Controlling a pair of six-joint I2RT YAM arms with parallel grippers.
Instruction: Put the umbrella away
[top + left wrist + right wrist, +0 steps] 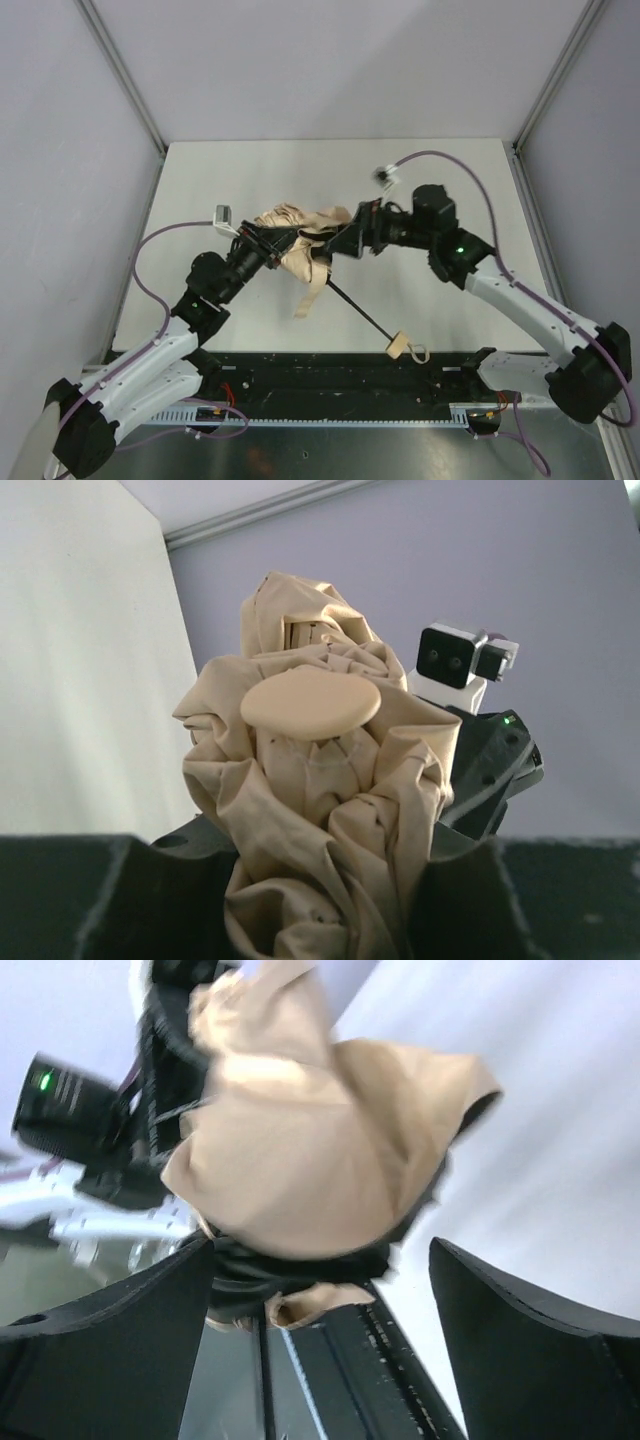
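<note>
The umbrella [300, 240] is a crumpled beige bundle of fabric held above the middle of the table. Its thin dark shaft [360, 312] slopes down to the tan handle [397, 346] with a wrist loop near the front edge. My left gripper [268, 246] is shut on the bundle's left end. In the left wrist view the fabric [320, 780] fills the gap of that gripper [320, 880], with the round cap [310, 702] above. My right gripper [345, 240] is at the bundle's right side. In the right wrist view it [320, 1280] is open, and the fabric [310, 1150] hangs just ahead of its fingers [540, 1350].
A fabric strap [310, 292] hangs from the bundle toward the table. A dark rail [350, 375] runs along the table's near edge between the arm bases. Grey walls and metal posts [125, 75] close in the back and sides. The right arm's cable [440, 155] loops above the table.
</note>
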